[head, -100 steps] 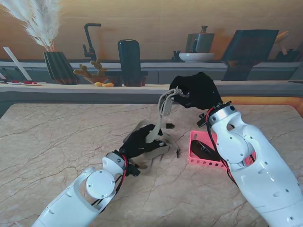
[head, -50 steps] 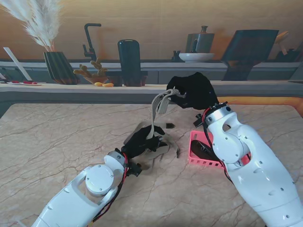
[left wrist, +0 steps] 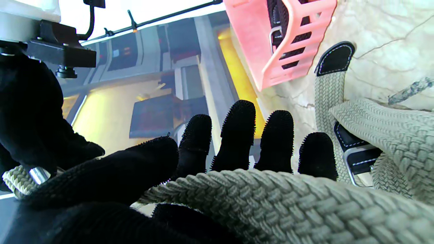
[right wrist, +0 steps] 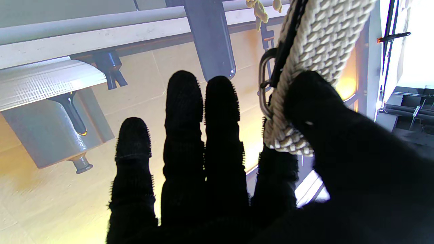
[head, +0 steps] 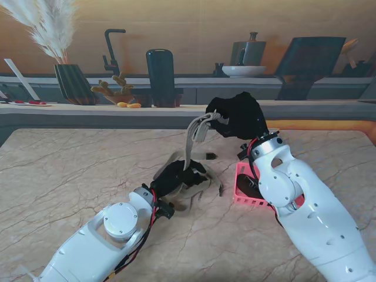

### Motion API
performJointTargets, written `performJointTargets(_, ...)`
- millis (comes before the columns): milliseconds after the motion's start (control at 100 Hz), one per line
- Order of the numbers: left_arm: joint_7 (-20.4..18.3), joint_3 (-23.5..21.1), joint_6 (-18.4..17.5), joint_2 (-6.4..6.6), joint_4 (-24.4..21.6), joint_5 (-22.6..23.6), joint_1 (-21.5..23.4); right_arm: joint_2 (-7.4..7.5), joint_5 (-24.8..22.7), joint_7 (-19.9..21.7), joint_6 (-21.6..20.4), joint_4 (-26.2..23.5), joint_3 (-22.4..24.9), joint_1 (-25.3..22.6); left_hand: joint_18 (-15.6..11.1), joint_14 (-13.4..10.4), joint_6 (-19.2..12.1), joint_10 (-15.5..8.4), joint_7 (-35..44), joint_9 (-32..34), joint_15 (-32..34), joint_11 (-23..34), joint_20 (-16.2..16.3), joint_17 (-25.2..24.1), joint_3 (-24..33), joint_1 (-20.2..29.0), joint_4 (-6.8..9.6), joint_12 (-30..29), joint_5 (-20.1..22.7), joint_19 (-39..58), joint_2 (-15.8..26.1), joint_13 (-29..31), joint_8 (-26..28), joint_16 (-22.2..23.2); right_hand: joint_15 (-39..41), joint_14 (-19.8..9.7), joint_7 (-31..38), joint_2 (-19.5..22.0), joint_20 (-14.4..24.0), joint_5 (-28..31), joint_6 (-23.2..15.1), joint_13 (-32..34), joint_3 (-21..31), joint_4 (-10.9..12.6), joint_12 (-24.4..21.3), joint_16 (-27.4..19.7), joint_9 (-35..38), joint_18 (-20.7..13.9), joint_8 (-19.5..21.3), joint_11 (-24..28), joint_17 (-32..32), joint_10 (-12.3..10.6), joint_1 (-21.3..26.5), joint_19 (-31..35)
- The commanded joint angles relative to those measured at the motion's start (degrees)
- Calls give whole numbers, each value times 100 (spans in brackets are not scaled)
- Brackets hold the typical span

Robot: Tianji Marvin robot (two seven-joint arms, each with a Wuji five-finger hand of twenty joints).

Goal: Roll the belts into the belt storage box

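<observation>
Right hand (head: pixel 238 114), black-gloved, pinches the buckle end of the braided beige belt (head: pixel 189 154) at upper centre of the stand's frame, thumb against forefinger. The woven strap drops to the left hand (head: pixel 175 176), fingers curled over loose coils on the marble bench (head: pixel 70 170). Left wrist view shows black belts inside the slatted pink belt storage box (left wrist: pixel 284 37).

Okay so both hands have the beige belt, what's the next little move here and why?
Probably start winding: the right hand pinches the beige belt by its buckle end, lifted, while the left hand grips it lower, the rest heaped loose on the table. The pink box, already holding a dark belt, takes only a coil.
</observation>
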Motion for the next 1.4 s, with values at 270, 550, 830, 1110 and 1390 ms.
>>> performJointTargets(270, 119, 40, 241, -114, 0, -14, -1, -182, 549, -84, 283, 104, -255, -98, -135, -184, -252, -292, 594, 276, 406, 443, 86, -76, 399, 452, -277, 226, 47, 156, -526, 135, 586, 254, 200, 59, 786, 442, -124, 391, -119, -123, 165, 209, -63, -43, 49, 177, 178, 183, -135, 127, 411, 255)
performJointTargets(550, -150, 33, 359, -65, -64, -191, 5, -297, 726, -472, 508, 420, -504, -31, -334, -244, -198, -394, 789, 202, 489, 521, 106, -59, 39, 877, -159, 153, -834, 240, -329, 218, 809, 104, 303, 68, 798, 495, -151, 335, -74, -161, 147, 207, -81, -30, 4, 197, 176, 267, -155, 144, 423, 320)
performJointTargets(830, -244, 36, 471, -76, -135, -444, 35, -358, 717, -749, 471, 841, -855, 86, -309, -148, -370, -297, 740, 117, 431, 339, 99, -128, -282, 845, -389, 103, -783, 219, -345, 87, 815, 20, 387, 64, 836, 535, -186, 283, -83, -202, 110, 219, -136, -42, -53, 206, 160, 362, -205, 139, 431, 406)
performJointTargets(1110, -50, 10, 519, -141, -165, -556, 91, -413, 860, -820, 435, 1067, -1119, 133, -421, -333, -536, -393, 237, -391, 49, -98, 112, -280, -1523, 1291, -1043, -8, -881, 9, 79, -318, 783, -59, 434, 86, 874, 529, -240, 271, -67, -229, 117, 231, -198, -74, -64, 224, 125, 438, -257, 155, 439, 466)
performJointTargets(1390, 379, -67, 456, -236, -222, -586, 212, -380, 763, -875, 203, 1182, -1194, -46, -606, -643, -742, -696, -168, -1187, -220, -509, 221, -413, -3726, 1734, -1133, -278, -1283, -147, 1090, -707, 712, -85, 441, 66, 888, 521, -279, 276, -86, -258, 121, 217, -234, -100, -74, 231, 98, 459, -279, 140, 430, 492)
